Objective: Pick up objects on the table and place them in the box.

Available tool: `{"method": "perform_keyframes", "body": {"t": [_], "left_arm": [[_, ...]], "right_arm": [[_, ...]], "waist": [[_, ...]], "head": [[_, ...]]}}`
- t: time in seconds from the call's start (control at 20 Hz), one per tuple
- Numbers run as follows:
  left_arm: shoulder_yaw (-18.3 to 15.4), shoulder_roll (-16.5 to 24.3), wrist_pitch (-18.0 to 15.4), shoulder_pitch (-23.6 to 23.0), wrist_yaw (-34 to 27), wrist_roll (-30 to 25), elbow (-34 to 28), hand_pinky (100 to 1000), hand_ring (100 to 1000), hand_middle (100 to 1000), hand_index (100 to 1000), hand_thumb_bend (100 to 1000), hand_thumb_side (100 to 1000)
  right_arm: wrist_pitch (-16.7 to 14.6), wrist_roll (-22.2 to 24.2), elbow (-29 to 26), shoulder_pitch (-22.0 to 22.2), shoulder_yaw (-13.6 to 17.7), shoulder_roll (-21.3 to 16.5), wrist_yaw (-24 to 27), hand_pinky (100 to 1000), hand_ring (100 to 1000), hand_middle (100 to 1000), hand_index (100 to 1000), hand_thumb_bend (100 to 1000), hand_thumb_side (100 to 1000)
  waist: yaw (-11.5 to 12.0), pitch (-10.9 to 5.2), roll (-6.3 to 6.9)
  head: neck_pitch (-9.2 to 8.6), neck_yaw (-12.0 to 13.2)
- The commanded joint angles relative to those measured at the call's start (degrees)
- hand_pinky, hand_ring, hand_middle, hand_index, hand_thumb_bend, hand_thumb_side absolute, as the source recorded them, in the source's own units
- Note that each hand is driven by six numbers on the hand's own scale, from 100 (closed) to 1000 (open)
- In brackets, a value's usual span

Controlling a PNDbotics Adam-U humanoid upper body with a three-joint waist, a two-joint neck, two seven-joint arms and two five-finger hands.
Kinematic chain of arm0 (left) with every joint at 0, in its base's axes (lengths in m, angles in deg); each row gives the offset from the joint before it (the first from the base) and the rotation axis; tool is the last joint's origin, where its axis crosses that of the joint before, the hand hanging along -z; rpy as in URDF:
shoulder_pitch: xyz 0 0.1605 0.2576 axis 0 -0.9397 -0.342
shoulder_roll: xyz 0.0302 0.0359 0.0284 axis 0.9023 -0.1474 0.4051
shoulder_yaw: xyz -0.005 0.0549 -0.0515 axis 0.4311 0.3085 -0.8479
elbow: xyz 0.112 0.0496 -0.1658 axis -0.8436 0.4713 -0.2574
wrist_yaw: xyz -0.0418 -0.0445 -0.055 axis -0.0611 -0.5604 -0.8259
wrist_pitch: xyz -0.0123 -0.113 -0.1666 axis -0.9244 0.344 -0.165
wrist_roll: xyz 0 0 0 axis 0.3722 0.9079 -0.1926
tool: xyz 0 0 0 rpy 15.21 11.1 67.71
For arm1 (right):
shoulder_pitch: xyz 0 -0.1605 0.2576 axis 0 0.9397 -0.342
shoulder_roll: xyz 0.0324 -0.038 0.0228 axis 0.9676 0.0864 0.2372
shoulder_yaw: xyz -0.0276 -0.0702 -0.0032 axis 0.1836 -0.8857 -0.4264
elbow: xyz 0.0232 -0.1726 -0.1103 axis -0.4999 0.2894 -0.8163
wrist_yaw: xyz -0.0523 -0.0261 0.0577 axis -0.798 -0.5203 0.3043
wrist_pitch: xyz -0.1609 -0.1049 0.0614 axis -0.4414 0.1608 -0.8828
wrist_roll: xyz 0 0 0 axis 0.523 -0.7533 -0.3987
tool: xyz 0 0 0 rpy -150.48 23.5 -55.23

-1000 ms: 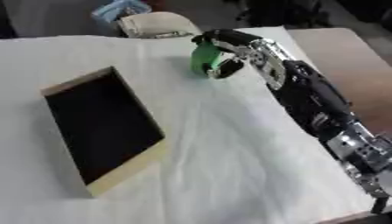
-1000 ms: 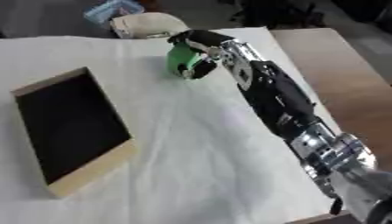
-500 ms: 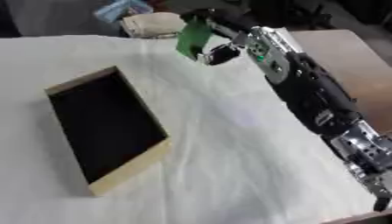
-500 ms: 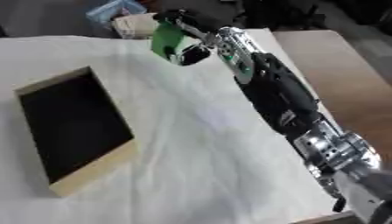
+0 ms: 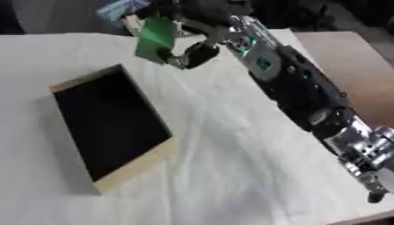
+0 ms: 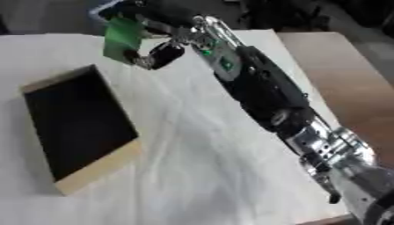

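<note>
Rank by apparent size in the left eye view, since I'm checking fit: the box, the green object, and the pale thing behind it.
1. Box, clearly largest.
2. Green object, held by the right hand.
3. Pale thing: mostly hidden behind the green object, so its rank is unsure.

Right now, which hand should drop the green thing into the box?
The right hand, probably. Its fingers are curled around the green object, held above the table just beyond the box. No left hand shows in either view.
</note>
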Motion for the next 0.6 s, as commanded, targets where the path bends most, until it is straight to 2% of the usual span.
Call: {"method": "perform_keyframes", "body": {"t": [0.05, 0.4, 0.6], "left_arm": [[-0.02, 0.88, -0.13, 0.63, -0.51, -0.56, -1.27, 648, 535, 521, 814, 100, 805], [0.02, 0.58, 0.39, 0.63, -0.20, -0.28, -1.27, 649, 534, 521, 815, 100, 808], [0.11, 0.47, 0.54, 0.66, -0.04, -0.27, -1.27, 649, 534, 520, 816, 100, 809]], "right_arm": [[-0.57, 2.72, -1.07, -0.88, -0.75, 0.48, 1.40, 679, 544, 710, 982, 100, 200], [-1.78, 8.55, -0.66, -1.45, -0.95, 3.99, -0.96, 716, 577, 735, 996, 100, 194], [-2.67, 8.96, -1.21, -1.65, -0.70, 4.71, -2.56, 744, 609, 756, 1000, 100, 196]], "waist": [[0.07, -1.32, 0.19], [-0.15, -0.92, 0.40], [-0.49, -0.74, 0.50]], "head": [[-0.13, -0.35], [-0.04, -0.35], [-0.17, -0.34]]}}
